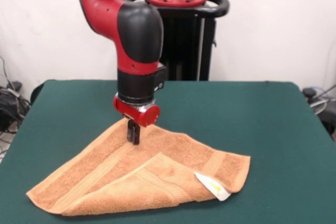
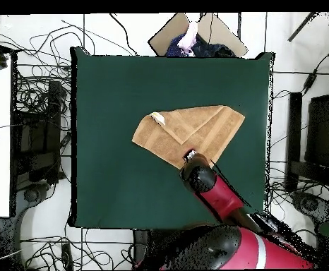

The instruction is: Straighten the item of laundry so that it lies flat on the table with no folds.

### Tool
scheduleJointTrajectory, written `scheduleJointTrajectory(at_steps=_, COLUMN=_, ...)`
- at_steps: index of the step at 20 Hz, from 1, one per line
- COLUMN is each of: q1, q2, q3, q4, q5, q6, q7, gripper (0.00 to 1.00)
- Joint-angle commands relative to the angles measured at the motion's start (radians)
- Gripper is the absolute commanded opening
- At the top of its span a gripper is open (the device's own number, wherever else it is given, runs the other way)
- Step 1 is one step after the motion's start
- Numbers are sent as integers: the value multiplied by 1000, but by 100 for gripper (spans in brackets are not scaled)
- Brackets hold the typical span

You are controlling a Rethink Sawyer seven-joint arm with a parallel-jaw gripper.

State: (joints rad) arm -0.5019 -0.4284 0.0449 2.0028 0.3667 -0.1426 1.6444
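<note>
An orange-tan terry towel (image 1: 142, 174) is being displayed folded over on itself on the green worktop (image 1: 273, 124), its front layer being doubled back and a white care label (image 1: 212, 187) being shown at the folded corner. The towel's far corner is being pinched by the black pincer (image 1: 133, 131), whose fingers are being held clenched on the cloth. In the overhead view the towel (image 2: 188, 130) is being seen near the worktop's (image 2: 125, 183) middle, under the red arm (image 2: 217, 194).
</note>
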Motion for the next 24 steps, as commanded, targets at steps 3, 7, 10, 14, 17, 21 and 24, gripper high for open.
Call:
scheduleJointTrajectory(at_steps=3, q1=15, q2=79, q3=12, q4=180, q5=47, q6=146, q7=264, gripper=0)
scheduleJointTrajectory(at_steps=7, q1=4, q2=60, q3=6, q4=251, q5=30, q6=116, q7=276, gripper=0)
scheduleJointTrajectory(at_steps=10, q1=-15, q2=53, q3=1, q4=294, q5=11, q6=96, q7=269, gripper=0)
scheduleJointTrajectory(at_steps=14, q1=-46, q2=58, q3=6, q4=331, q5=-3, q6=87, q7=253, gripper=0)
scheduleJointTrajectory(at_steps=17, q1=-47, q2=43, q3=4, q4=360, q5=2, q6=85, q7=255, gripper=0)
scheduleJointTrajectory(at_steps=21, q1=-42, q2=8, q3=-3, q4=387, q5=14, q6=102, q7=248, gripper=0)
scheduleJointTrajectory(at_steps=24, q1=-28, q2=-16, q3=-5, q4=394, q5=33, q6=121, q7=247, gripper=0)
